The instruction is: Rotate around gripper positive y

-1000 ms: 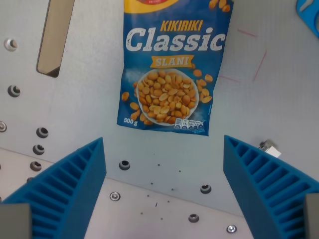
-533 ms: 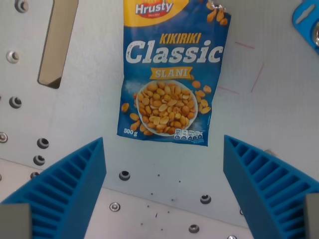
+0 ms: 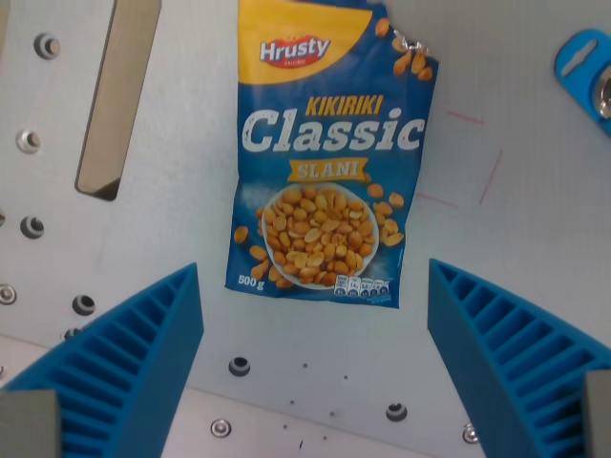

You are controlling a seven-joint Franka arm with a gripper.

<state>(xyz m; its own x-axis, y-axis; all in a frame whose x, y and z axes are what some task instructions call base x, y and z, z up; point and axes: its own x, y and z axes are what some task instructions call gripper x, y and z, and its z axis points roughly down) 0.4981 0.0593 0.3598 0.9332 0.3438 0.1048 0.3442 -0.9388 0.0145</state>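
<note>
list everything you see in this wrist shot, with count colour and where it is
peanut bag: 1, blue with yellow top, lying flat at top centre
slot: 1, tan, long cutout at upper left
blue part: 1, cut off at the wrist view's right edge
red pen marks: several, thin, right of the bag
screw holes: many, dark or silver, along left side and bottom
table: 1, grey metal, under everything
gripper: 1, blue ribbed fingers, open, bottom corners

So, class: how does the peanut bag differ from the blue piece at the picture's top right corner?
The peanut bag is printed with words and a bowl of peanuts; the blue piece is plain. The peanut bag shows almost whole, but the blue piece is cut by the frame's edge. Both are blue and lie on the grey table.
</note>
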